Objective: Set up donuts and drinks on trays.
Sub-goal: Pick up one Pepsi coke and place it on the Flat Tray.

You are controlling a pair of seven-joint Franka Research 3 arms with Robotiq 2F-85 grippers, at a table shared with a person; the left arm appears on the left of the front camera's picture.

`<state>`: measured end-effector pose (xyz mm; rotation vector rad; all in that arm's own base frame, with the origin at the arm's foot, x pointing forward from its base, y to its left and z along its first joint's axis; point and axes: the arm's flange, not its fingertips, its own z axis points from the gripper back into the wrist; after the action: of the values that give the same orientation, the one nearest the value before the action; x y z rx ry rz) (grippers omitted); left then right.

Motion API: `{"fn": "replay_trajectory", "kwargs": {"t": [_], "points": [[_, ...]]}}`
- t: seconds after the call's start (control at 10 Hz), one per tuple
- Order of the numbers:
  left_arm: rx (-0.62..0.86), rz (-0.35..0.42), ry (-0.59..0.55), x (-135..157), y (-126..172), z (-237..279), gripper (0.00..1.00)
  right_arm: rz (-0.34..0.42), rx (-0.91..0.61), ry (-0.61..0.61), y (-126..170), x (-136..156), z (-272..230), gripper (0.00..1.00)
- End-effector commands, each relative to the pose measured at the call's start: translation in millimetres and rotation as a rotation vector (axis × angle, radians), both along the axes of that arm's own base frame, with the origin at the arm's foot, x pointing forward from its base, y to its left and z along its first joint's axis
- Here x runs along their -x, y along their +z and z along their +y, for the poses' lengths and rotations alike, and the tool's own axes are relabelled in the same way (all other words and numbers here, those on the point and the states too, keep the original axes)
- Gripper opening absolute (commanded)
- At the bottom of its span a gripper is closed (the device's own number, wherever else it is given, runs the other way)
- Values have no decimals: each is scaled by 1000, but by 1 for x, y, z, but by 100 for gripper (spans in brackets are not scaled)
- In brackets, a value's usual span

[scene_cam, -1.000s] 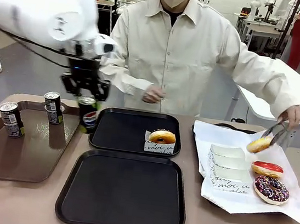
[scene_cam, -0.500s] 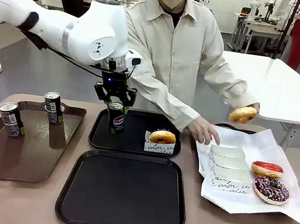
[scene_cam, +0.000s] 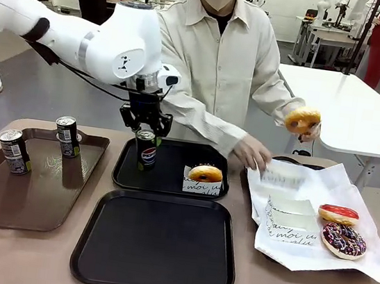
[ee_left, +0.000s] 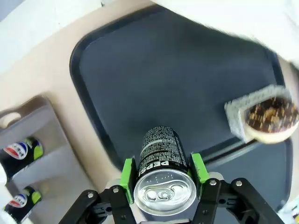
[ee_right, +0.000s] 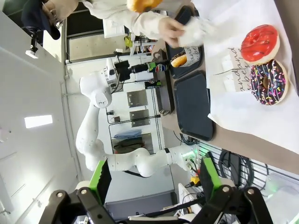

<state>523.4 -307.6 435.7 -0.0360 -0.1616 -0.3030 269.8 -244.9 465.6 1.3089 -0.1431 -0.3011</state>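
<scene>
The slim black Pepsi can (scene_cam: 146, 152) with the silver top is clamped upright between the green pads of the left gripper (scene_cam: 147, 135), at the left part of the far black plastic tray (scene_cam: 175, 144). I cannot tell if its base already touches the tray floor or hangs just above it. On the right part of the same tray lies a ring donut topped with dark chocolate and chopped nuts in a white paper sleeve (scene_cam: 205, 173). The near black plastic tray (scene_cam: 156, 242) has nothing on it. Two more black cans (scene_cam: 15, 151) stand on the larger brown tray (scene_cam: 27, 205). The right gripper (ee_right: 155, 179) has its fingers wide apart and carries nothing. Across the table the person's hand (scene_cam: 312, 133) holds up a bare yellow ring donut (scene_cam: 302, 120), while the other hand (scene_cam: 253, 152) picks up a white paper sleeve from the white paper sheet (scene_cam: 314, 260).

I judge that the step in hand is placing a drink beside the sleeved donut. The next move, I think, calls for lowering the can until it stands firm, then parting the fingers and lifting straight up, so the narrow can is not tipped. After that, the near tray needs its own can and donut.
</scene>
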Motion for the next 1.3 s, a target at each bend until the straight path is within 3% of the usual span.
{"fn": "replay_trajectory", "kwargs": {"t": [0.0, 0.2, 0.3, 0.5, 0.6, 1.2], "points": [[-30, 134, -83, 60, 58, 51, 58, -17, -19, -5, 0, -1, 0, 100], [6, 169, -188, 116, 89, 99, 58, -17, -19, -5, 0, -1, 0, 100], [8, 165, -177, 126, 90, 112, 58, -17, -19, -5, 0, -1, 0, 100], [34, 97, -125, 129, 90, 119, 58, -17, -19, -5, 0, -1, 0, 100], [5, 173, -168, 134, 100, 111, 58, -17, -19, -5, 0, -1, 0, 100], [5, 173, -168, 134, 100, 111, 58, -17, -19, -5, 0, -1, 0, 100]]}}
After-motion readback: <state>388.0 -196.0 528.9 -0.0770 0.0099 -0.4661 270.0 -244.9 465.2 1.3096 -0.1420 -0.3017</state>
